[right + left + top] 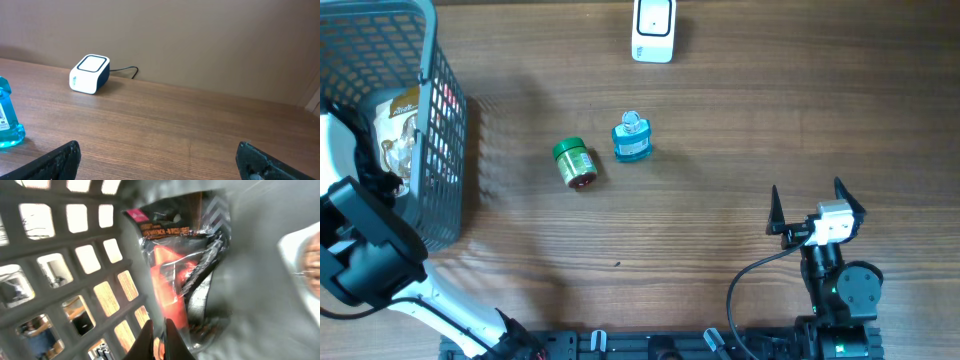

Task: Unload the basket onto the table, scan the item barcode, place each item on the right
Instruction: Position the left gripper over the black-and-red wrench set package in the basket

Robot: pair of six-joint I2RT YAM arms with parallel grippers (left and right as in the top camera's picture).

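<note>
Left pincer point(159, 342) pinches crinkled, glossy orange-and-black packet point(172, 275).

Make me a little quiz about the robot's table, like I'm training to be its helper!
1. True or false: the right gripper is open and holds nothing.
2. What sits next to the blue bottle? A) a green jar B) a red cup C) a yellow banana
3. Fill in the word: the left gripper is shut on an orange packet inside the grey ____.

Key: 1 true. 2 A. 3 basket.
</note>
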